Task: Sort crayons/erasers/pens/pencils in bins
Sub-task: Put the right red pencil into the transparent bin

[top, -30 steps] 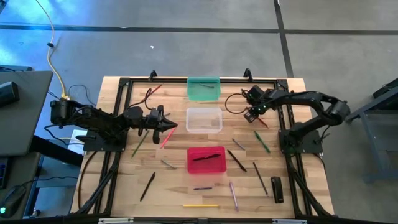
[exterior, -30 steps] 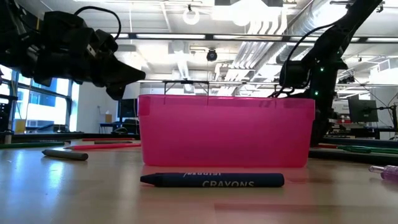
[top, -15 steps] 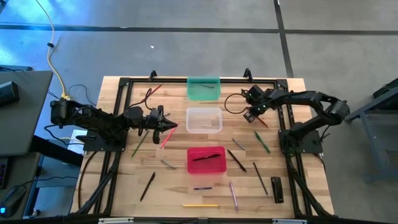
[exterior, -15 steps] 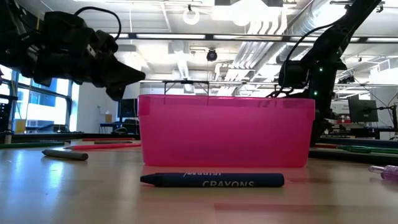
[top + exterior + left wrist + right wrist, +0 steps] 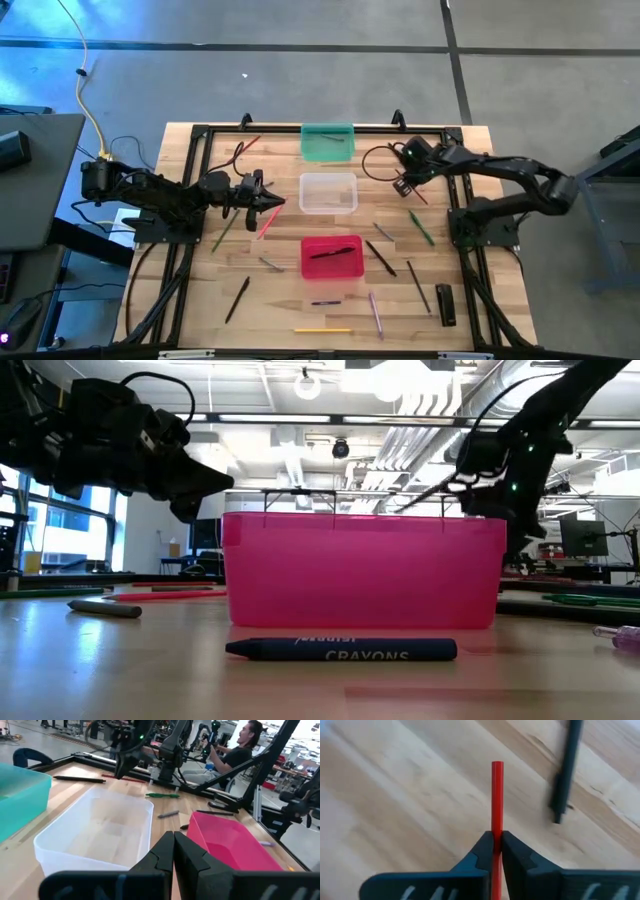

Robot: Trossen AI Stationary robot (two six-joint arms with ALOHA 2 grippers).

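Observation:
Three bins stand in a row down the table's middle: teal (image 5: 328,142), clear (image 5: 328,192) and red (image 5: 332,257), the red one with a black pen in it. My right gripper (image 5: 405,181) is right of the clear bin, slanting down, shut on a thin red pencil (image 5: 497,795). A dark pen (image 5: 565,775) lies on the wood beyond it. My left gripper (image 5: 271,203) waits just left of the clear bin (image 5: 95,830), shut (image 5: 174,851) and holding nothing. My right gripper pinches the red pencil's shaft (image 5: 497,833) between its two fingertips, one on each side. The fingers come slanting down from above. The pencil runs straight on past the tips and also back between the fingers. Whether either end rests on the table does not show.
Loose sticks lie around the bins: a green pencil (image 5: 421,228), a black pen (image 5: 380,258), a yellow pencil (image 5: 322,329), a blue crayon (image 5: 340,650) before the red bin (image 5: 365,570). A black block (image 5: 445,303) lies near right. A person (image 5: 240,750) sits beyond the table.
My right gripper has risen a little from the table beside the clear bin, and its arm has shifted with it, mostly in the last half second. My left arm has kept still.

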